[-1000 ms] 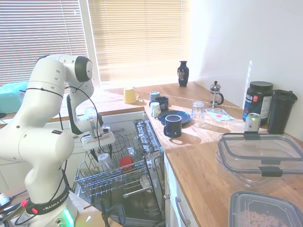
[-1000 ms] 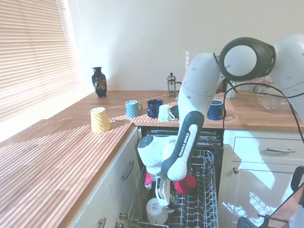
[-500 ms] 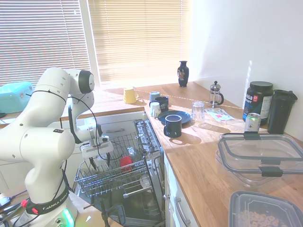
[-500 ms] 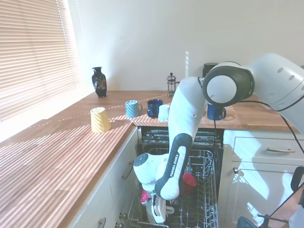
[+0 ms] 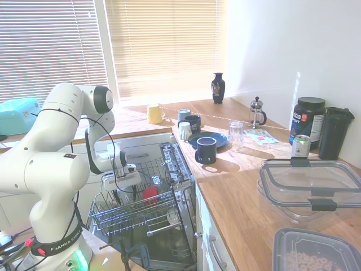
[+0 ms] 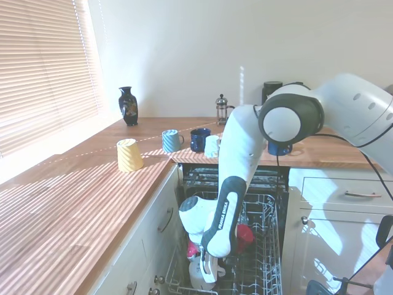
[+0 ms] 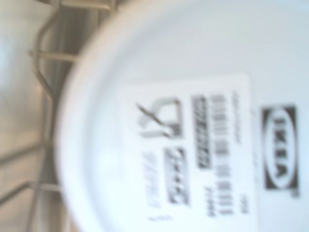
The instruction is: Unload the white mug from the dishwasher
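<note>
Directly beneath the jaws [image 6: 206, 275], white mug [image 7: 193, 121]

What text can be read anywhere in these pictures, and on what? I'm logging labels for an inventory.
"IKEA": logo on the sticker on the white mug base, in the wrist view; the sticker's barcode and small print are too blurred to read.
"FRANKA EMIKA": lettering on the arm, partly legible.
Black tub label: large pale letters, unreadable.
Can: print too small.
</note>
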`<action>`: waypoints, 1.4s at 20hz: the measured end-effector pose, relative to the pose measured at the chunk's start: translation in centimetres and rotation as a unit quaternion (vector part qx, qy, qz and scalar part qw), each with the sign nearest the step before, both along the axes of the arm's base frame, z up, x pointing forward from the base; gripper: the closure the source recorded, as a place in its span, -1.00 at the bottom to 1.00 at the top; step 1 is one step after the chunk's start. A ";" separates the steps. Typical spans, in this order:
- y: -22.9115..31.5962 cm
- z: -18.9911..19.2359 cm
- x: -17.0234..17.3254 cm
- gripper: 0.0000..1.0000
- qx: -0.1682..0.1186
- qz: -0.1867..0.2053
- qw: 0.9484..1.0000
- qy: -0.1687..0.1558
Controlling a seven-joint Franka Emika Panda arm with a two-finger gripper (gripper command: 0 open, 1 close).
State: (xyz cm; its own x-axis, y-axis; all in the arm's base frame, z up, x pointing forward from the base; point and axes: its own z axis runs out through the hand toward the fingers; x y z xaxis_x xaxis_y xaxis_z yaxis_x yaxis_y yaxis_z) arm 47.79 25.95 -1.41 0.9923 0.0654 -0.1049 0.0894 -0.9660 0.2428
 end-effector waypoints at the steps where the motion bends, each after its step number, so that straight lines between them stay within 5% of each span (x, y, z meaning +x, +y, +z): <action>1: -0.2 -0.3 -0.1 1.00 -0.001 0.003 1.000 -0.001; 28: 1.8 3.5 0.3 1.00 -0.007 -0.002 1.000 -0.015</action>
